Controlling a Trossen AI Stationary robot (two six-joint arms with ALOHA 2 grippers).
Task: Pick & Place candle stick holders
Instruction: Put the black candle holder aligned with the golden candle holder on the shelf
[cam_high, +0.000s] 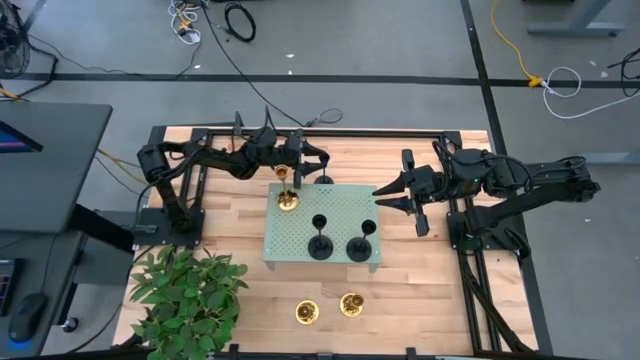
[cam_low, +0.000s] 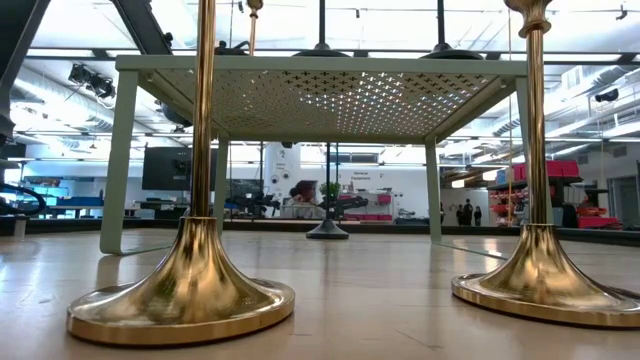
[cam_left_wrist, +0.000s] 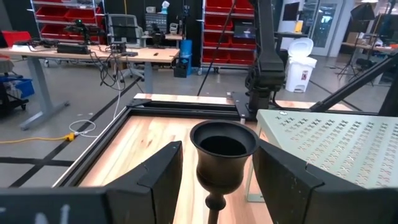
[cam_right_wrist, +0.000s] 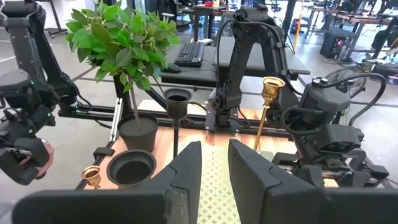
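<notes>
Black holder (cam_left_wrist: 222, 155) — stem cut off.

Six upright candle stick holders: one gold (cam_high: 287, 200) at the green tray's far-left corner, two black (cam_high: 319, 245) along its near edge, one black just beyond its far edge, two gold (cam_high: 306, 313) near the table's front edge.

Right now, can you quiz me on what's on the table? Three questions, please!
1. How many gold holders stand off the tray?
2. True or false: the left jaws sit on either side of a black cup.
3. Which arm is the plant nearer to? A left, B right.
Key: 1 two; 2 true; 3 A.
</notes>
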